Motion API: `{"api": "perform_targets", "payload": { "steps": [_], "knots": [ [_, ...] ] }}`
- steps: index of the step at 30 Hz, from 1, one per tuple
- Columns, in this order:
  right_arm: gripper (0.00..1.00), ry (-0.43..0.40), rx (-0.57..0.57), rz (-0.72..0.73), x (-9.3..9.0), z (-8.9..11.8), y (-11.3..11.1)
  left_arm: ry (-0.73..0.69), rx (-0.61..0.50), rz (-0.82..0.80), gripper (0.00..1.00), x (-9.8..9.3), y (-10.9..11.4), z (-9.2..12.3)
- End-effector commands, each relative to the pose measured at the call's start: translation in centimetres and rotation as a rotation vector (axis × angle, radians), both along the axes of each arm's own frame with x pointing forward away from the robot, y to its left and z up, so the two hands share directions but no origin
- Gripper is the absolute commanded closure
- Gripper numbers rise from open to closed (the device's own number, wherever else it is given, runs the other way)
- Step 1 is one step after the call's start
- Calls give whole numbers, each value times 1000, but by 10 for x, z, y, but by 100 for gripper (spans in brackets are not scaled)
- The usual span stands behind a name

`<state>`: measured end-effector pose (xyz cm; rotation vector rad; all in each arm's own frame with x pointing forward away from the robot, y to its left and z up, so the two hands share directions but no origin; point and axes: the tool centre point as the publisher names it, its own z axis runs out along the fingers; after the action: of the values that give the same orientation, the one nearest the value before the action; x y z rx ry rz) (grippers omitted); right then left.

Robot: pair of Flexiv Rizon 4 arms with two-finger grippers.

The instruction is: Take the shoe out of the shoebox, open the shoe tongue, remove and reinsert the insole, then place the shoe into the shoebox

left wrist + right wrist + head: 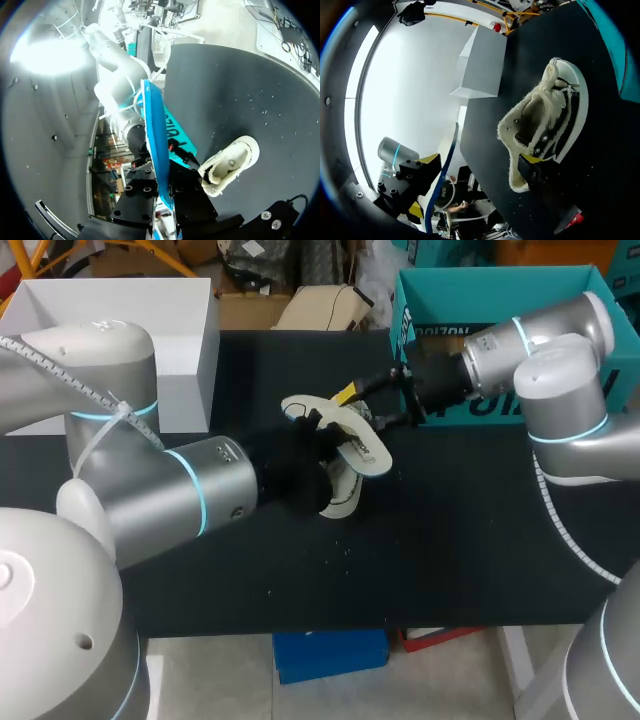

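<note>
Teal shoebox [480, 285] back right, white box [110, 310] back left. Shoe [340, 455] outside box, mid surface [420, 570], between both arms, fleece lining showing. L gripper [300, 478] pressed against shoe, hidden, state can't tell. R gripper [364, 408] at shoe's far side, fingers wide, one yellow tip at fleece collar. Surface black, lint-specked.

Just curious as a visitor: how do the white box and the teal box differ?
The white cardboard box stands back left, the teal cardboard box back right. The white box's walls are blank; the teal box's front carries dark lettering. Both are open-topped.
</note>
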<state>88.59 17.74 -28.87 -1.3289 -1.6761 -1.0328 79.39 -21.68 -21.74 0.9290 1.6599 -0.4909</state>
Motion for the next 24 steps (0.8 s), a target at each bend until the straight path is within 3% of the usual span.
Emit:
{"api": "perform_targets", "payload": {
  "steps": [1, 12, 24],
  "knots": [
    [0, -17, -46, -16, -9, 23, -24, -512, -667, -88, 100, -18, 8, -2],
    [0, -53, -175, -80, -20, 50, -81, -464, -658, -52, 100, -48, 13, -5],
    [0, -53, -175, -80, -20, 50, -81, -434, -621, -44, 100, -60, 18, -10]
  ]
}}
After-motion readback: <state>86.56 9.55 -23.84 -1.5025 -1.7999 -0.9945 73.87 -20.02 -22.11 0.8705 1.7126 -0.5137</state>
